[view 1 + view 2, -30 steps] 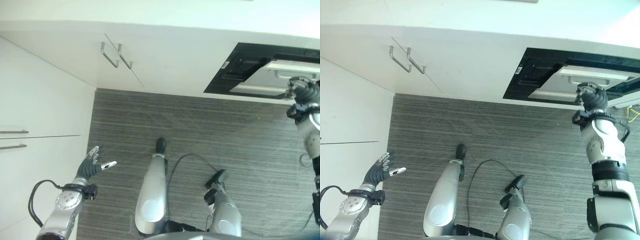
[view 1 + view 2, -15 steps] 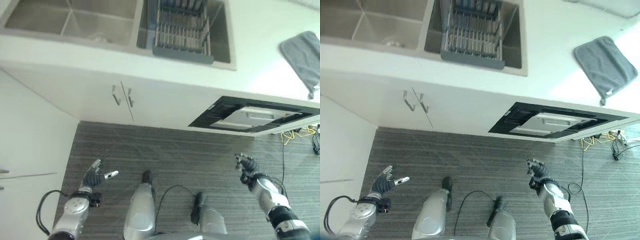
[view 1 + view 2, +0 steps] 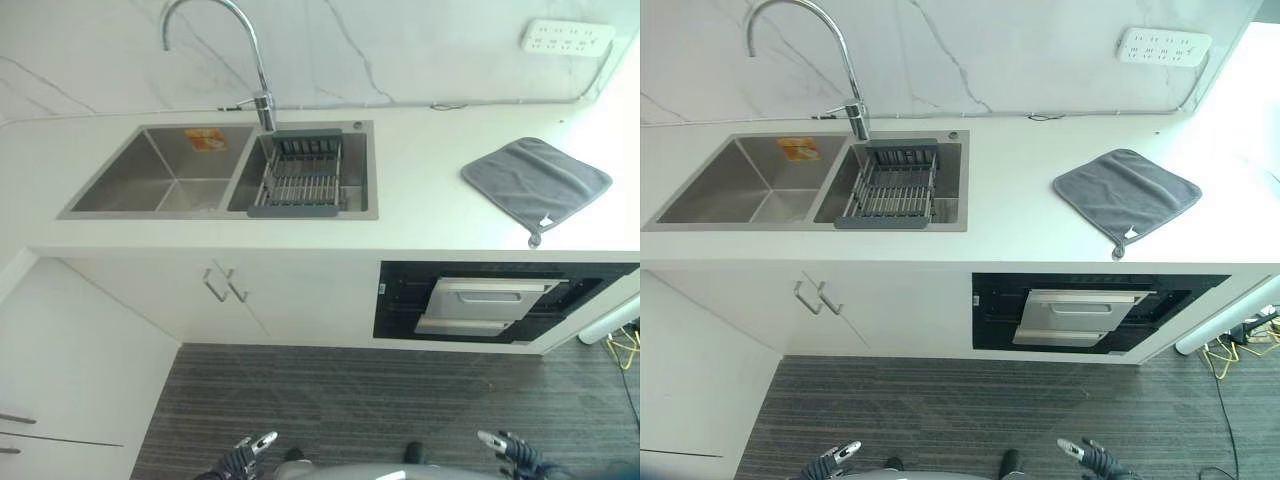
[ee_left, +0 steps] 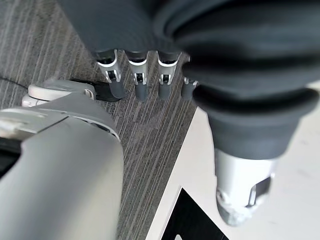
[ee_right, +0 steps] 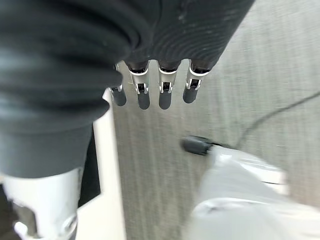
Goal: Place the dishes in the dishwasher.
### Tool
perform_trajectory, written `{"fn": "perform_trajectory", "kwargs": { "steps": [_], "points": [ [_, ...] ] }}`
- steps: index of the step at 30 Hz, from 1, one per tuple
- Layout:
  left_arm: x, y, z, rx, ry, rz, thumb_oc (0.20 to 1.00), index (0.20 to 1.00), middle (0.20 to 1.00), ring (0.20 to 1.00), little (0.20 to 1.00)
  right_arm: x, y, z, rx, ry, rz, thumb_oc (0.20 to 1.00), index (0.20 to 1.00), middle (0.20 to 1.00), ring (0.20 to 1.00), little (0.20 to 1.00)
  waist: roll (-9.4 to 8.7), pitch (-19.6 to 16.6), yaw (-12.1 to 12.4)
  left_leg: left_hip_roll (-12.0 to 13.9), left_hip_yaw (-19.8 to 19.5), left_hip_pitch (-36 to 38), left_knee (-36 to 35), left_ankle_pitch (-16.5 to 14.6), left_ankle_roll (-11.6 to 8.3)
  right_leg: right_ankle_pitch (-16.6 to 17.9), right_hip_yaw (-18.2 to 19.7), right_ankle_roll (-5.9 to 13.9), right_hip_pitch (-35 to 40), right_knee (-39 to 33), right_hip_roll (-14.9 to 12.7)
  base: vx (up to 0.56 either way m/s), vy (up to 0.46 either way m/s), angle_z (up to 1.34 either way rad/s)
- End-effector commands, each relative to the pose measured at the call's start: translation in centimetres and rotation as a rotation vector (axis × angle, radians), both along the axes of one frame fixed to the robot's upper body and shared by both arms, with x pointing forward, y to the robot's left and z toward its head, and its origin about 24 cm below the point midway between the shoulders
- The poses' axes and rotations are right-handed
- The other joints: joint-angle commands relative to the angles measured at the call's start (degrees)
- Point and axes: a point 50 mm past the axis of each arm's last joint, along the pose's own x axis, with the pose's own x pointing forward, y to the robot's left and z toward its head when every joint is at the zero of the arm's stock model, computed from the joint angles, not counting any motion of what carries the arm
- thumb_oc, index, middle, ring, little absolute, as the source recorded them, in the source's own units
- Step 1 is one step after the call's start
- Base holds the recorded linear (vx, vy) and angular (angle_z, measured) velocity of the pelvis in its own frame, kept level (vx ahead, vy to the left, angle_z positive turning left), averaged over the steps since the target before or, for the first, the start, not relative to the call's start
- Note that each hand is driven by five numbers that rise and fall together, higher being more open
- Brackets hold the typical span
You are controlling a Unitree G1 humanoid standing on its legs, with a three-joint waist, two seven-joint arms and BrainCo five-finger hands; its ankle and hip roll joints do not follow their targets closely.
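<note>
Low over the grey floor, left hand and right hand, fingers straight, released, holding nothing.

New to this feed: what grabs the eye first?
The double steel sink with its tall curved faucet and a grey dish rack in its right basin. A grey cloth mat lies on the white counter to the right; below it, the dishwasher stands shut. Both hands, left hand and right hand, are low, open and empty.

Showing dark ribbed cover over left hand, silver fingers ending in dark rounded tips. Showing the same on right hand; pale silver thumb sitting apart.
</note>
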Motion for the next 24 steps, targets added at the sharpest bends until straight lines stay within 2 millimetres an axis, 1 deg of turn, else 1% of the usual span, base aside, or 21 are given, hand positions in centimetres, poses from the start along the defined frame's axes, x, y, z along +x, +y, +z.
{"fn": "perform_trajectory", "kwargs": {
  "steps": [1, 3, 5, 7, 9, 11, 13, 16, 24],
  "points": [
    [2.2, 2.0, 0.9, 0.053, -0.058, 0.045, 1.000, 1.000, 1.000, 1.000, 1.000, 3.8, 1.2, 0.3, 0.028, -0.081, 0.016, 1.000, 1.000, 1.000, 1.000, 1.000, -3.87, 2.61, -0.91, -0.33, -0.48, 1.16, -1.17, 2.42, -0.48, -3.01, 0.92, 4.54, 4.17, 0.34, -6.21, -0.01, 0.172, 0.34],
    [2.6, 2.0, 0.9, 0.043, -0.056, 0.103, 1.000, 1.000, 1.000, 1.000, 1.000, 3.6, 1.8, 0.0, 0.065, -0.053, 0.032, 1.000, 1.000, 1.000, 1.000, 1.000, -3.97, 0.93, -1.56, -0.95, -0.06, 3.12, -1.99, 1.51, -0.01, -3.21, 1.42, 4.77, 5.52, 0.34, -6.27, -0.02, 0.168, -0.01],
    [2.8, 2.0, 0.9, 0.045, -0.063, 0.110, 1.000, 1.000, 1.000, 1.000, 1.000, 3.3, 2.4, -0.3, 0.093, -0.041, 0.040, 1.000, 1.000, 1.000, 1.000, 1.000, -4.01, 0.09, -1.89, -1.09, 0.30, 3.81, -1.99, 0.88, 0.20, -3.21, 1.55, 4.96, 5.99, 0.34, -6.38, -0.03, 0.087, -0.08],
    [3.2, 1.9, 1.0, 0.033, -0.077, 0.132, 1.000, 1.000, 1.000, 1.000, 1.000, 3.2, 3.0, -0.5, 0.124, -0.042, 0.002, 1.000, 1.000, 1.000, 1.000, 1.000, -4.05, -0.79, -2.41, -1.29, 0.90, 4.66, -1.99, 0.37, 0.35, -3.19, 1.83, 5.19, 6.52, 0.34, -6.44, -0.03, 0.069, -0.06],
    [3.4, 1.6, 0.9, 0.019, -0.087, 0.119, 1.000, 1.000, 1.000, 1.000, 1.000, 3.1, 3.3, -0.6, 0.147, -0.050, -0.045, 1.000, 1.000, 1.000, 1.000, 1.000, -3.98, -1.39, -2.85, -1.65, 1.04, 5.47, -1.99, -0.15, 0.66, -3.23, 2.31, 5.26, 7.06, 0.35, -6.37, -0.02, 0.060, -0.02],
    [3.4, 1.4, 0.9, 0.006, -0.084, 0.092, 1.000, 1.000, 1.000, 1.000, 1.000, 3.2, 3.3, -0.6, 0.152, -0.052, -0.046, 1.000, 1.000, 1.000, 1.000, 1.000, -3.90, -1.78, -3.03, -1.79, 1.20, 5.97, -1.99, -0.47, 0.81, -3.28, 2.49, 5.31, 7.33, 0.45, -6.38, -0.01, 0.033, -0.07],
    [3.1, 0.9, 0.7, -0.013, -0.059, 0.068, 1.000, 1.000, 1.000, 1.000, 1.000, 3.3, 3.6, -0.6, 0.161, -0.043, -0.053, 1.000, 1.000, 1.000, 1.000, 1.000, -3.87, -2.50, -3.43, -1.90, 1.70, 6.68, -1.99, -0.82, 1.00, -3.20, 2.80, 5.47, 7.70, 0.35, -6.37, -0.02, 0.021, -0.05],
    [2.9, 0.8, 0.6, -0.025, -0.049, 0.085, 1.000, 1.000, 1.000, 1.000, 1.000, 3.3, 3.8, -0.7, 0.164, -0.034, -0.040, 1.000, 1.000, 1.000, 1.000, 1.000, -3.89, -3.04, -3.75, -1.83, 2.09, 7.30, -1.99, -1.03, 1.04, -3.19, 3.22, 5.55, 7.95, 0.34, -6.27, 0.00, 0.004, -0.12],
    [2.4, 0.3, 0.3, -0.026, -0.044, 0.069, 1.000, 1.000, 1.000, 1.000, 1.000, 3.4, 4.2, -0.8, 0.182, -0.038, -0.067, 1.000, 1.000, 1.000, 1.000, 1.000, -4.38, -3.79, -3.77, -1.39, 2.54, 7.92, -1.99, -0.92, 0.98, -3.06, 3.61, 5.50, 8.22, 0.34, -5.91, 0.01, -0.014, -0.06]
  ]
}}
